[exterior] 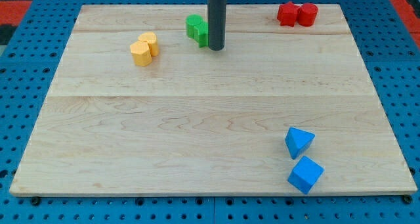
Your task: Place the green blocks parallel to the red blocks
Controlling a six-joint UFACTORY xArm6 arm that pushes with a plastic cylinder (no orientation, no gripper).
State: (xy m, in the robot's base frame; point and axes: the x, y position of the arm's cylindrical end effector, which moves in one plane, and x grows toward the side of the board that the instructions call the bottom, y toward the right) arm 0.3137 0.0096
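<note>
Currently the two green blocks (196,28) sit touching one another near the view's top, left of centre, on the wooden worktop (210,125), and the two red blocks (296,14) lie side by side, touching, at the view's top right, well apart from the green ones. My tip (216,48) stands just beside the green blocks on their right, apparently in contact with the nearer one, though the rod hides the exact meeting point. Risk assessment: the rod sits on the red side of the green pair, so a push from here would likely drive them toward the view's left, away from the red pair and toward the two yellow blocks (144,49) near by; an off-centre push could also split the green pair or spin it out of line. The two blue blocks (302,159) at the view's bottom right are well clear. Pose: the rod hangs vertically from the view's top edge. The end effector is a plain rod with no jaws, so no open or closed condition applies.
</note>
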